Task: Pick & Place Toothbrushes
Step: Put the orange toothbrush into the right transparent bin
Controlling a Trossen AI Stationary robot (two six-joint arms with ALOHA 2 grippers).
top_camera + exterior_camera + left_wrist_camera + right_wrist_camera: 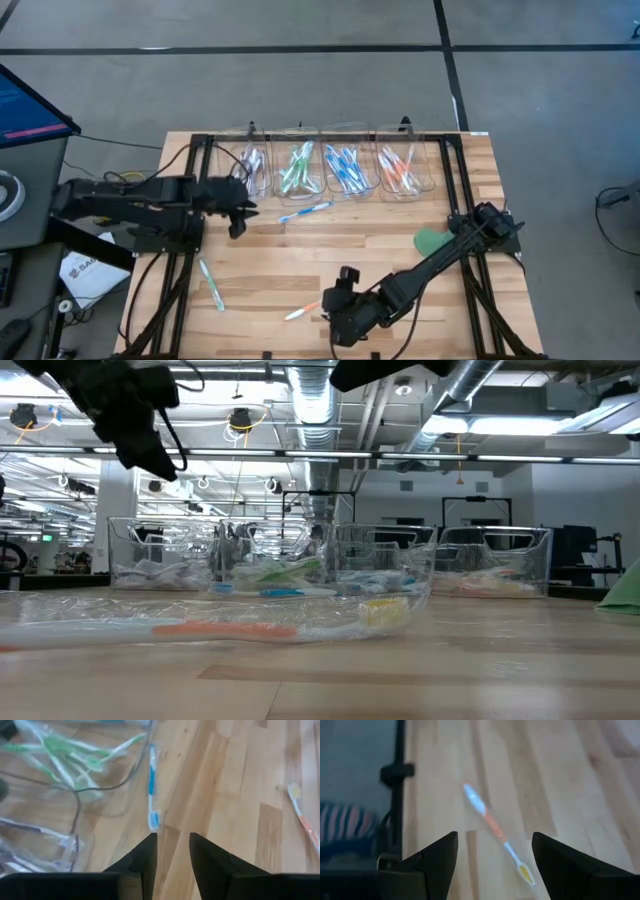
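Bare wood lies open between the far row of bins (340, 170) and the table's near edge. The right gripper (492, 862), fingers wide apart and empty, hovers near that edge over an orange toothbrush (495, 832). The left gripper (172, 847), fingers slightly apart, empty, points at a blue toothbrush (152, 785) just near of the bins. A green toothbrush (211, 283) lies near-left.
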